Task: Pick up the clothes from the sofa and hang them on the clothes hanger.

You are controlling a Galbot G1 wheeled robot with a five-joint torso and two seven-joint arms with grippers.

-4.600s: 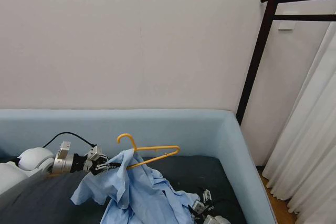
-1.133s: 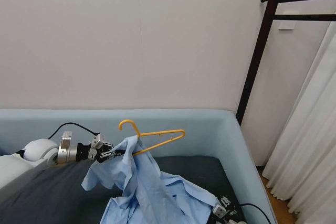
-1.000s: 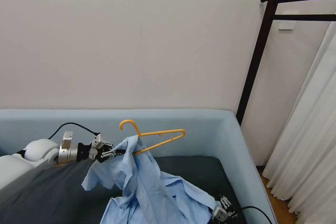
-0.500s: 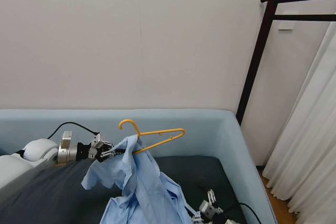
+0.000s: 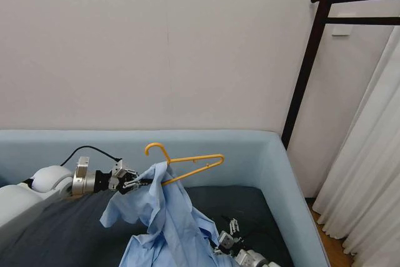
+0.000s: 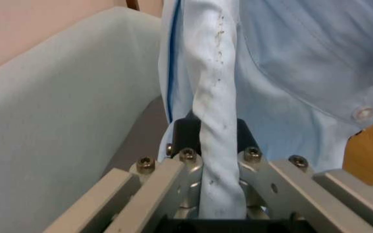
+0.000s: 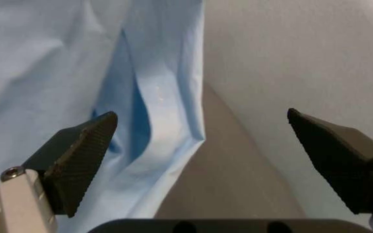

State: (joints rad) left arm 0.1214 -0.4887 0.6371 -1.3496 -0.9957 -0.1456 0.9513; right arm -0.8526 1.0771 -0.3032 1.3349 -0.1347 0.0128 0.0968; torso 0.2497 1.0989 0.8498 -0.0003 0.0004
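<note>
A light blue shirt (image 5: 165, 220) hangs from a yellow hanger (image 5: 190, 162) over the sofa, with its lower part heaped on the dark seat. My left gripper (image 5: 129, 182) reaches in from the left and is shut on a fold of the shirt (image 6: 217, 145) near the collar, just below the hanger's hook. In the left wrist view, the left gripper (image 6: 215, 162) pinches that fold. My right gripper (image 5: 229, 231) is low by the shirt's trailing edge. In the right wrist view, the right gripper (image 7: 203, 160) is wide open with the shirt (image 7: 63, 63) just ahead of it.
The sofa's pale blue back (image 5: 250, 148) runs behind the shirt, above a dark grey seat (image 5: 50, 236). A dark wooden clothes rack (image 5: 305, 73) stands at the right beyond the sofa's arm. White curtains (image 5: 375, 173) hang at the far right.
My right gripper has moved left along the seat to the shirt's lower edge. My left gripper has shifted slightly to the right with the shirt and hanger.
</note>
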